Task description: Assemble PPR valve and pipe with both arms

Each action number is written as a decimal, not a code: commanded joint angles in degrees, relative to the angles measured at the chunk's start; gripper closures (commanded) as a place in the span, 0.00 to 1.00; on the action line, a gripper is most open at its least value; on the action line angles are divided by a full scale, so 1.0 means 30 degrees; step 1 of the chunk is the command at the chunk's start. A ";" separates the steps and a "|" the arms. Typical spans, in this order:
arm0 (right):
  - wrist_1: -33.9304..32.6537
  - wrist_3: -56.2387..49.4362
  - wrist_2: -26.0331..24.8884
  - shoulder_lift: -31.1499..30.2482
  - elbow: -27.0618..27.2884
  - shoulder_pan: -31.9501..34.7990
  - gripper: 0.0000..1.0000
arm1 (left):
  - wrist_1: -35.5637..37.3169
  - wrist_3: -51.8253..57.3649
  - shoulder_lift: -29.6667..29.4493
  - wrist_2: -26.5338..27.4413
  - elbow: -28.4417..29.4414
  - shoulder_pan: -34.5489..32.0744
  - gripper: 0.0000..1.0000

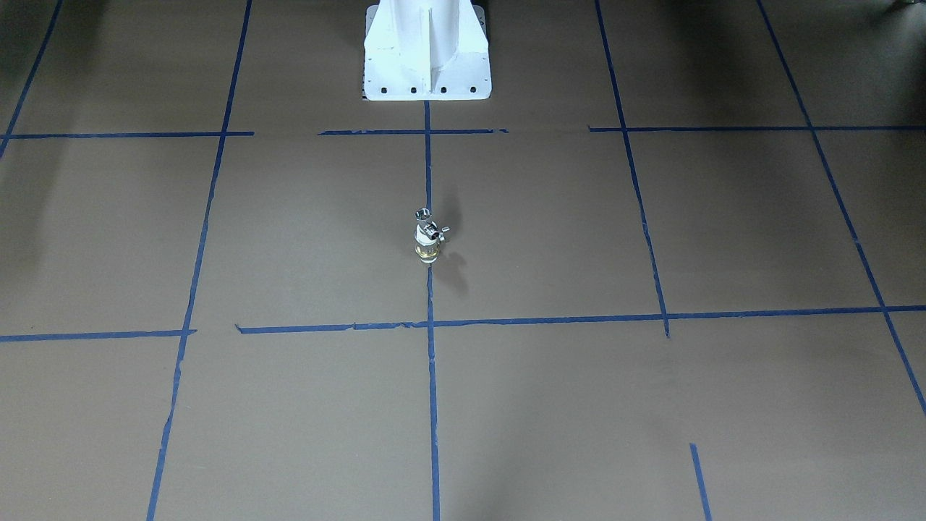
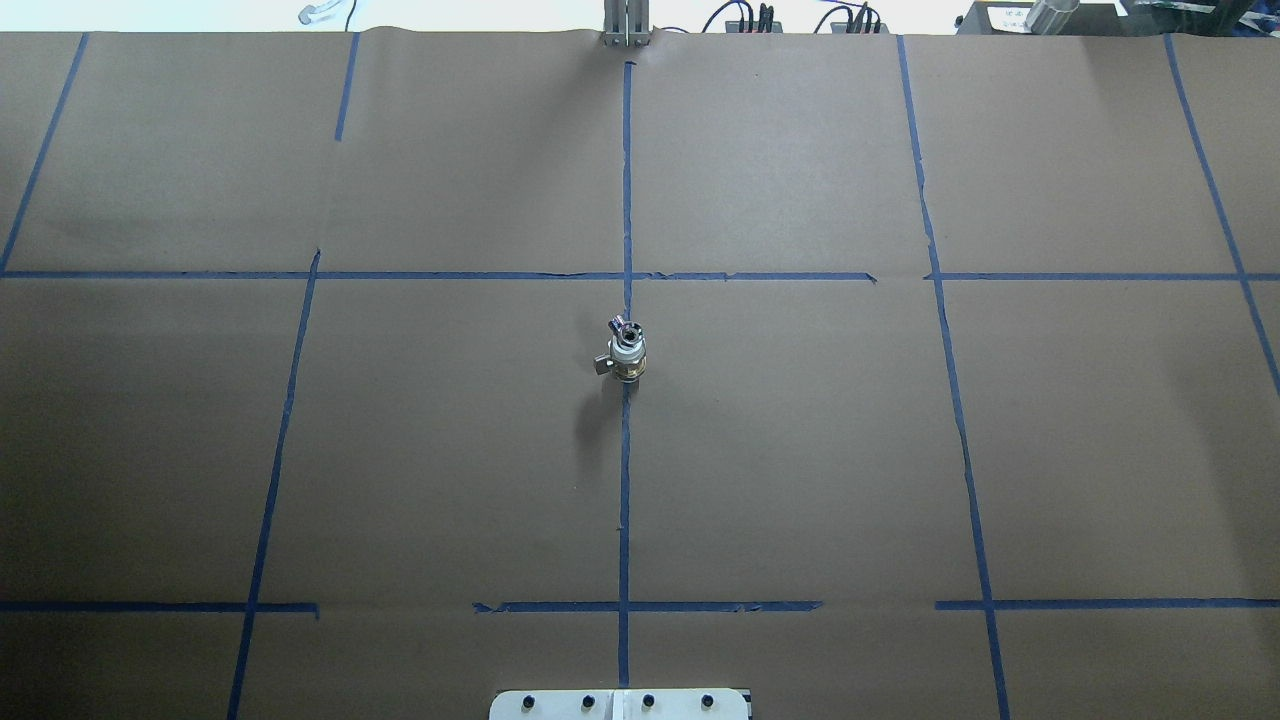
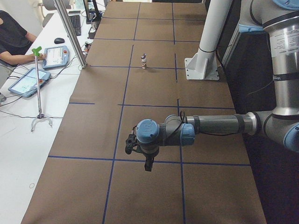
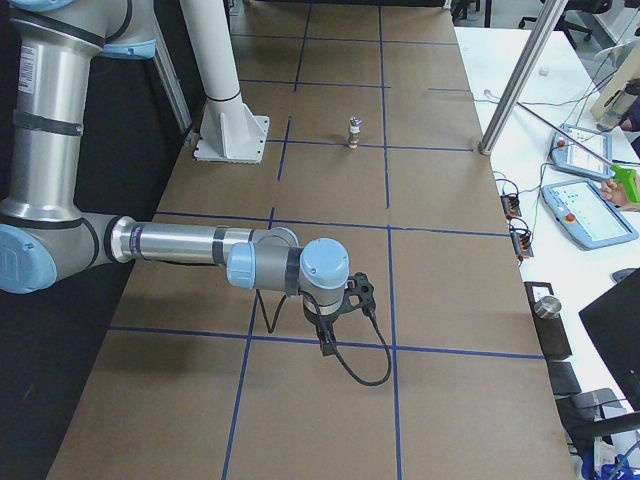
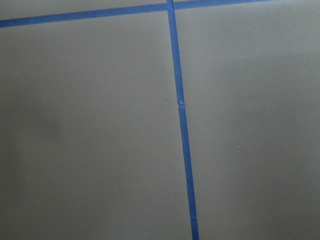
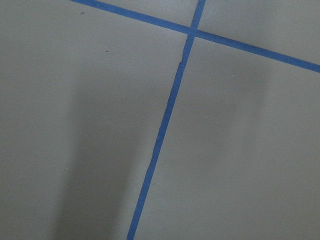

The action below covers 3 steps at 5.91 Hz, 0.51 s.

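Probably light, stiff, slick: PPR valve (image 1: 427, 244) upright, chrome pipe (image 1: 422, 215) atop. Best pinched low across its body, squarely. Left gripper (image 3: 148, 166), right gripper (image 4: 326, 346): spread or pressed, cannot tell.

The PPR valve (image 1: 427, 244) and the pipe (image 1: 422, 215) on top of it were too small to tell how they joined. The left gripper (image 3: 148, 165) and the right gripper (image 4: 326, 346) appeared only in the side views, so their jaws could not be judged. The robot base (image 1: 427, 65) was cut off at the edge.
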 commanded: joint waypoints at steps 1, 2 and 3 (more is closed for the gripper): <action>-0.0021 0.0063 0.0048 0.0177 0.0195 0.0000 0.00 | 0.0191 -0.0198 -0.0278 0.0047 -0.0065 0.0047 0.00; -0.0109 0.0151 0.0048 0.0207 0.0168 0.0000 0.00 | 0.0162 -0.0169 -0.0278 0.0048 -0.0065 0.0018 0.00; -0.0109 0.0181 0.0019 0.0236 0.0196 0.0000 0.00 | -0.0042 -0.0110 -0.0191 0.0019 0.0080 0.0047 0.00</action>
